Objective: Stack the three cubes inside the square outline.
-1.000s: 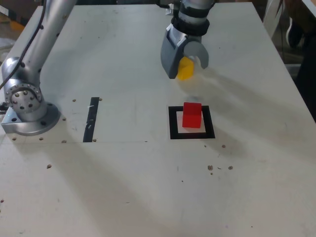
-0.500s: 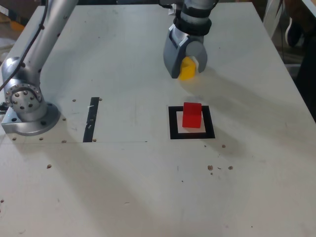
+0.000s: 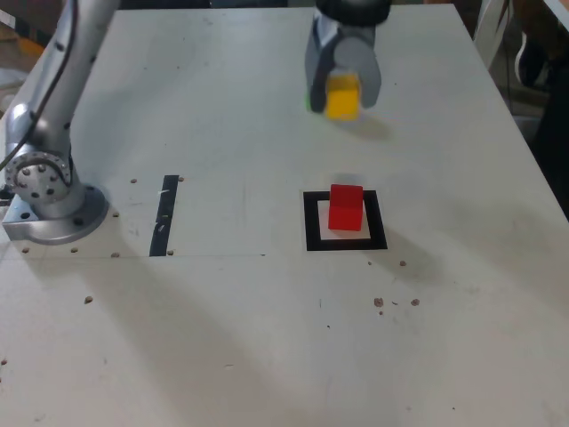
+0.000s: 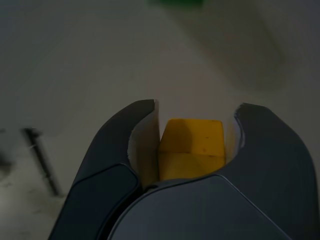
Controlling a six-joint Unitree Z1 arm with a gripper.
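We find the yellow cube (image 3: 342, 97) pinched between the two fingers (image 4: 132, 150) of the gripper (image 3: 344, 84), which are closed narrow on its sides; in the wrist view its top face and one front face show between the dark jaws. In the exterior view it hangs clear of the white table (image 3: 222, 338), with its shadow lying on the surface just below and to the right of it.

Below the fingers in the exterior view, nearer the camera and well apart from them, the red cube (image 3: 346, 207) sits inside the square outline (image 3: 311, 222), on its white centre.

A sliver of the green cube (image 4: 176, 2) shows ahead of the fingertips at the wrist view's edge, blurred.

Farther toward the exterior view's left we note a short black tape strip (image 3: 165, 215), then the arm's base (image 3: 44, 191).
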